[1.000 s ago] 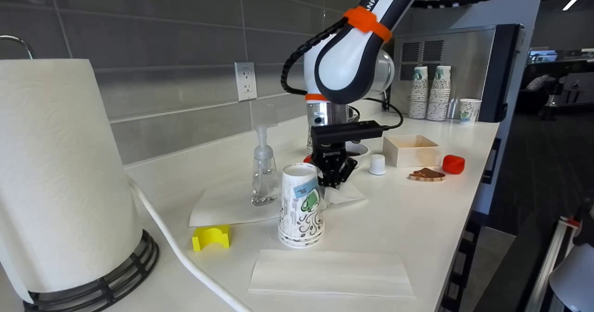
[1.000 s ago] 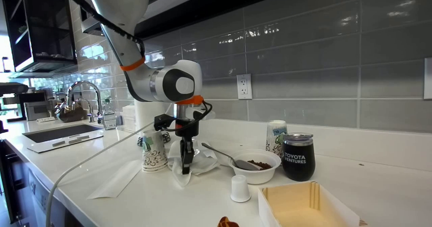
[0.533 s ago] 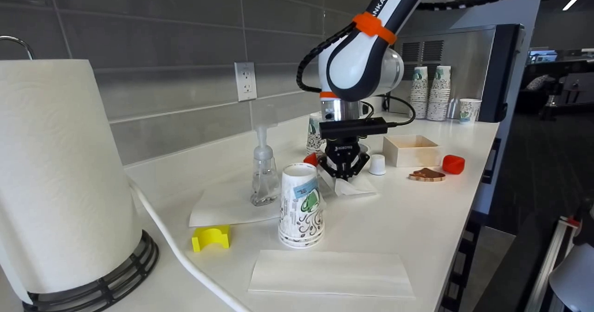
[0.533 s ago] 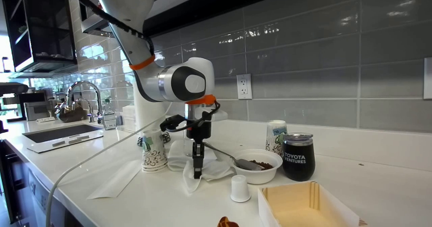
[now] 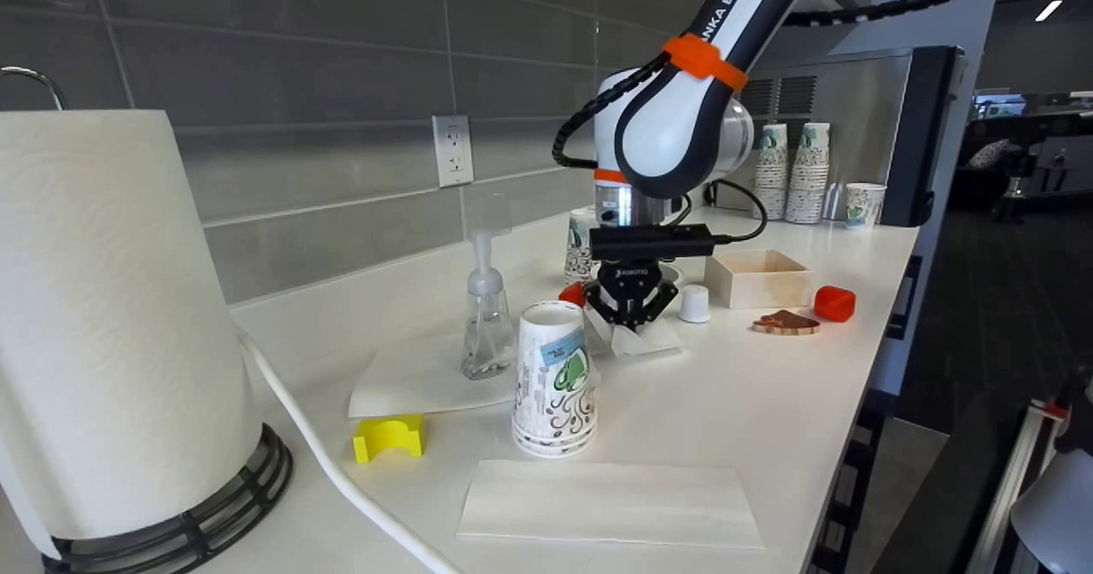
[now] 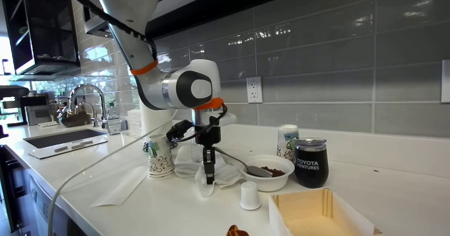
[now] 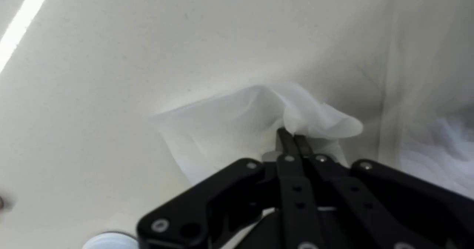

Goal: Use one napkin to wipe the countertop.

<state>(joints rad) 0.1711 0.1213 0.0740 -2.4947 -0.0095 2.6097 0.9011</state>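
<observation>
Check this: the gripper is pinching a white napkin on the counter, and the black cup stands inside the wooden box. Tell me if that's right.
Not quite: the black cup stands on the counter beside the white bowl, outside the wooden box, as an exterior view shows. The gripper is indeed pinching a white napkin.

Matt paper napkin (image 7: 218, 130), smooth countertop (image 5: 700, 420), glossy tiles (image 6: 316, 53), wooden box (image 5: 768, 292)
</observation>
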